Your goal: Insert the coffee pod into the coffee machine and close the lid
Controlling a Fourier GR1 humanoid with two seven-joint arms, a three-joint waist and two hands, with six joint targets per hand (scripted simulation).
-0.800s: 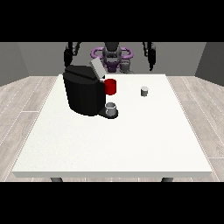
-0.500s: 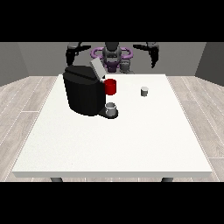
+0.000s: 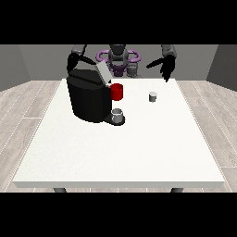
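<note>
Black coffee machine (image 3: pixel 89 98) on the white table (image 3: pixel 120 148), lid (image 3: pixel 102 72) tilted up and open. Just beside its front: a red part (image 3: pixel 117 91), and below it a grey cup (image 3: pixel 118 114) on the drip stand. Coffee pod (image 3: pixel 152 96) right of the machine, well apart — bare tabletop between. Hand at the view's right (image 3: pixel 167 68) above the table's far edge beyond the pod, fingers spread and straight. Hand at the view's left (image 3: pixel 72 61) behind the machine — fingers impossible to tell.

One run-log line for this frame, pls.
pod: on table, untouched | machine: lid up | hand at view's right: open, above far edge | other hand: behind machine
</note>
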